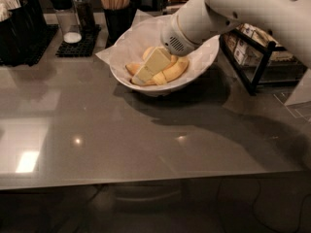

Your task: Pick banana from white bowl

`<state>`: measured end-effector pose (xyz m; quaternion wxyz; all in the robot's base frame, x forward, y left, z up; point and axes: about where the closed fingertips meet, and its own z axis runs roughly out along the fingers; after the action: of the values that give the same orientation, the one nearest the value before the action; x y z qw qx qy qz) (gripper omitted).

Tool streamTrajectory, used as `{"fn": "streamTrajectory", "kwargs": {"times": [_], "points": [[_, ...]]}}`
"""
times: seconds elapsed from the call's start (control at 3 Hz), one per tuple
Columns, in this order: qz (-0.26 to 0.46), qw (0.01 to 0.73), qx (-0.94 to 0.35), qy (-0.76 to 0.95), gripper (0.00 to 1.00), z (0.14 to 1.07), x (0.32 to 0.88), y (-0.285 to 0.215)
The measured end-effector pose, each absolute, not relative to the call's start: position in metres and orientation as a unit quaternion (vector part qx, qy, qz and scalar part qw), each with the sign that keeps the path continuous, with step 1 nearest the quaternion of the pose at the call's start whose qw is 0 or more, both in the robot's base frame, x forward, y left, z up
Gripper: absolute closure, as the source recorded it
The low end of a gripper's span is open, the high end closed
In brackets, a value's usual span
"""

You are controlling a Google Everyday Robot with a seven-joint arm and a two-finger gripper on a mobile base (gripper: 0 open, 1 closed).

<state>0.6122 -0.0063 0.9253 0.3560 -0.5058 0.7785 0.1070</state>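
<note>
The white bowl (204,57) stands at the back middle of the grey table, lined with crinkled white paper. Several bananas lie in it. A curved pale-yellow banana (178,69) lies at the right of the pile. An orange-tinted one (132,68) lies at the left, and another (147,52) shows behind. My gripper (146,77) reaches down from the upper right into the bowl. It hovers just above the bananas, just left of the pale-yellow one, and covers the middle of the pile.
A black cup of wooden sticks (115,8) and shakers on a black mat (73,28) stand behind the bowl at the left. A black wire rack of packets (257,57) stands to the right. Dark containers (19,28) are at the far left.
</note>
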Motion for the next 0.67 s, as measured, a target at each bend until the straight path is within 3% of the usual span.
{"fn": "streamTrajectory", "kwargs": {"times": [0.67], "points": [[0.108,0.334,-0.489,0.798,0.00,0.9004,0.6231,0.0039]]}}
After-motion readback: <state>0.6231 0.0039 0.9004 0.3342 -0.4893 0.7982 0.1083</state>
